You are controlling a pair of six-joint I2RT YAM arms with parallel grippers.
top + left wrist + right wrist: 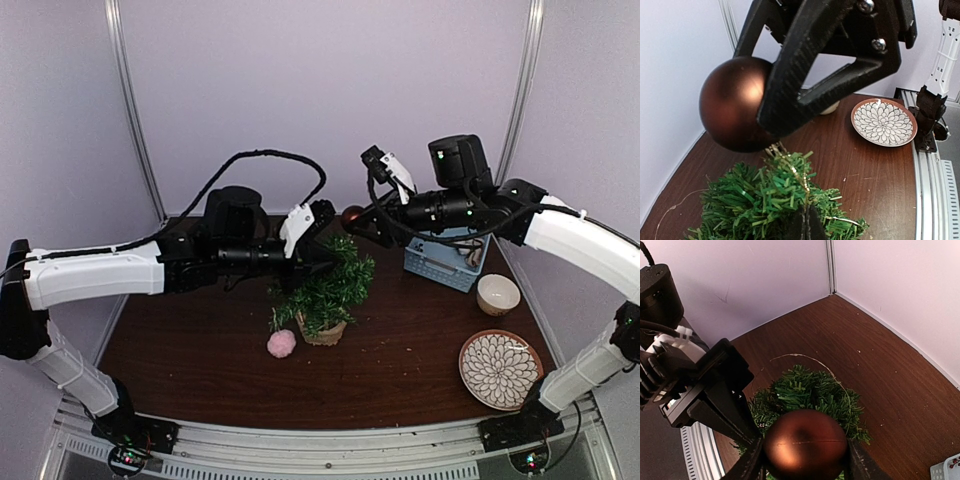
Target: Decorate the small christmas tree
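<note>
Small christmas tree stands beneath brown bauble in right hand.

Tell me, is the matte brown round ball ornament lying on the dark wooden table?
No, the matte brown round ball ornament is clamped in the right gripper, above the small green christmas tree.

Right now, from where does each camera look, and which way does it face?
Top external: fixed above and behind the arms, looking down on the table; the left arm and right arm both show.
Left wrist: just above the small christmas tree, facing across the table to the patterned plate; the shut left jaws show at the bottom.
Right wrist: above the brown ball, looking down at it between the right jaws, the tree beneath.
Both wrist views share the ball and the tree.
</note>
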